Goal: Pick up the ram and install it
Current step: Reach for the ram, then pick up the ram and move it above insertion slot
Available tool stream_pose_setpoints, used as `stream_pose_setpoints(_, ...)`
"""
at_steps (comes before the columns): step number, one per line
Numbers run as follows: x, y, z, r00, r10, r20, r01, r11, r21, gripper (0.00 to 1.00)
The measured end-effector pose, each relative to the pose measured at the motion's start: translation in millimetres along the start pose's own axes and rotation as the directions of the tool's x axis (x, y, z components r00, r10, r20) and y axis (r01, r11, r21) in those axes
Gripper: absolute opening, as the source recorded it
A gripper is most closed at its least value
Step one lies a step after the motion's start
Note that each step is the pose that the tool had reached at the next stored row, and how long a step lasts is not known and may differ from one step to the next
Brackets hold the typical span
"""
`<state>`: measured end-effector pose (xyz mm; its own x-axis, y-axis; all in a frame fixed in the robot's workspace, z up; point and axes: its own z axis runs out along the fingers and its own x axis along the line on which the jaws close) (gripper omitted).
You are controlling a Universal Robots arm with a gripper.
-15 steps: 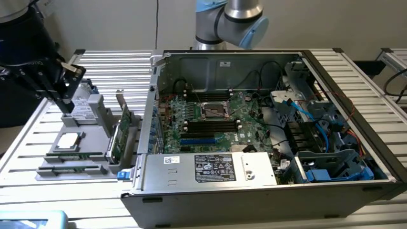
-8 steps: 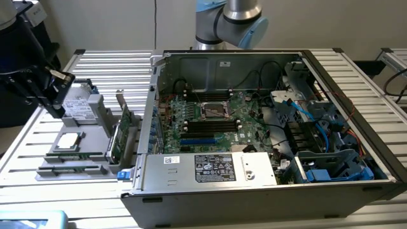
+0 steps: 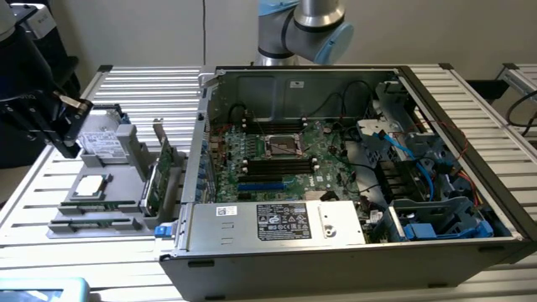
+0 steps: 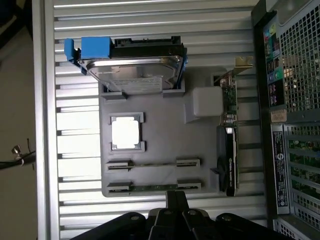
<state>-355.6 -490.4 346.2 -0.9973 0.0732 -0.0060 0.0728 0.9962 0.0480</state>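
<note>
Two ram sticks, thin green strips, lie in the holders of a grey parts tray (image 4: 165,145): one ram stick (image 4: 152,163) and a second ram stick (image 4: 150,188) closer to my fingers. In the exterior view the same sticks (image 3: 97,205) sit at the tray's near end, on that view's left. My black gripper (image 3: 67,151) hangs above the tray's far-left side, over the hard drive area. In the wrist view the gripper (image 4: 176,196) shows its fingers pressed together, shut with nothing in them. The motherboard's black memory slots (image 3: 277,167) lie inside the open computer case.
The open computer case (image 3: 353,251) fills the middle of the slatted metal table (image 3: 151,82). The tray also carries a hard drive (image 4: 132,67) in a blue bracket, a CPU (image 4: 125,133) and an upright green expansion card (image 4: 230,145). Cables and drive cages crowd the case's right side.
</note>
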Motion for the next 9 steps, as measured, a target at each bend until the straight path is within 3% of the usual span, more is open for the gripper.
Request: stream_pose_setpoints(9,5.9,-0.4,0.0,1.0,0.0,0.0021,0.0,1.0,-0.0003,0.11)
